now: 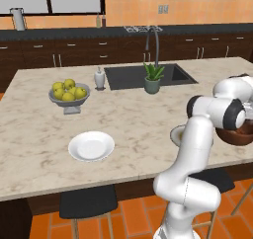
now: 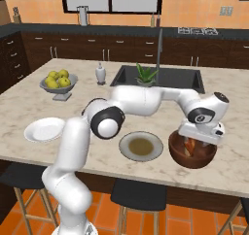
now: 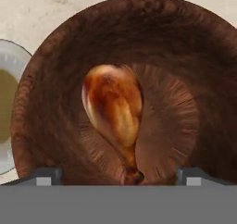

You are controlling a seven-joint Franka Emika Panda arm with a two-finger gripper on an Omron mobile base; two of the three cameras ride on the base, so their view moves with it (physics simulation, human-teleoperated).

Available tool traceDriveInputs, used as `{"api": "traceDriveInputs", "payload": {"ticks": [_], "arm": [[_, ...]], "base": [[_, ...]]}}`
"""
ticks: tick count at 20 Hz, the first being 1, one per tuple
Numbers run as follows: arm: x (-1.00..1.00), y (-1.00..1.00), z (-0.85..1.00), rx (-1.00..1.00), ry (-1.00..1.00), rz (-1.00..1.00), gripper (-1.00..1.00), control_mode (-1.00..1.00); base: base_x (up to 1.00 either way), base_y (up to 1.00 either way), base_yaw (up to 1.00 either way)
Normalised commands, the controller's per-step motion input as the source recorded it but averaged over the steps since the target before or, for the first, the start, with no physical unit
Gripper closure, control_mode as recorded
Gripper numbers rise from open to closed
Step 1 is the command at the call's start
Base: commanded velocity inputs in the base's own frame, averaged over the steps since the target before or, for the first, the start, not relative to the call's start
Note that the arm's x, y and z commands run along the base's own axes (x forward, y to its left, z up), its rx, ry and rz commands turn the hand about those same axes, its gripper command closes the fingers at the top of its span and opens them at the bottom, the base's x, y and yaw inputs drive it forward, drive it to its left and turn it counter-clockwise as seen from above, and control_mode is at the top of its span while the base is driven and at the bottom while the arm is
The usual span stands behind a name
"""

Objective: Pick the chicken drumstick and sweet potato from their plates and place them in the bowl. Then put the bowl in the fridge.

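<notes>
From my remote station, the gripper (image 3: 118, 174) hangs with jaws wide over the wooden bowl (image 3: 185, 52), the chicken drumstick (image 3: 113, 105) lying inside, bone toward 6 o'clock; the fridge step seemingly remains.

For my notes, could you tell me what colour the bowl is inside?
Dark reddish-brown wood grain; the bowl shows best in the hand view.

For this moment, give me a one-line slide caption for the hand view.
Open end effector above the wooden bowl, chicken drumstick lying inside, bone end nearest the camera.
</notes>
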Motion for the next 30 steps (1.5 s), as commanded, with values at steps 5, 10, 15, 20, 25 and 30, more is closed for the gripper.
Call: {"api": "traceDriveInputs", "payload": {"ticks": [5,10,15,20,25,30], "arm": [[-0.66,0.07,0.37,0.02,-0.01,-0.27,-1.0,-1.0],[-0.63,0.0,0.12,0.13,0.07,-0.42,-1.0,-1.0],[-0.61,-0.03,0.0,0.13,0.03,-0.39,-1.0,-1.0],[0.04,-0.18,-0.22,0.2,0.03,-0.4,-1.0,-1.0],[0.26,0.04,0.01,0.12,0.11,-0.49,-1.0,-1.0],[0.6,-0.07,-0.19,0.07,0.24,-0.17,-1.0,-1.0]], "base": [[0.0,0.0,0.0],[0.0,0.0,0.0],[0.0,0.0,0.0],[0.0,0.0,0.0],[0.0,0.0,0.0],[0.0,0.0,0.0]]}}
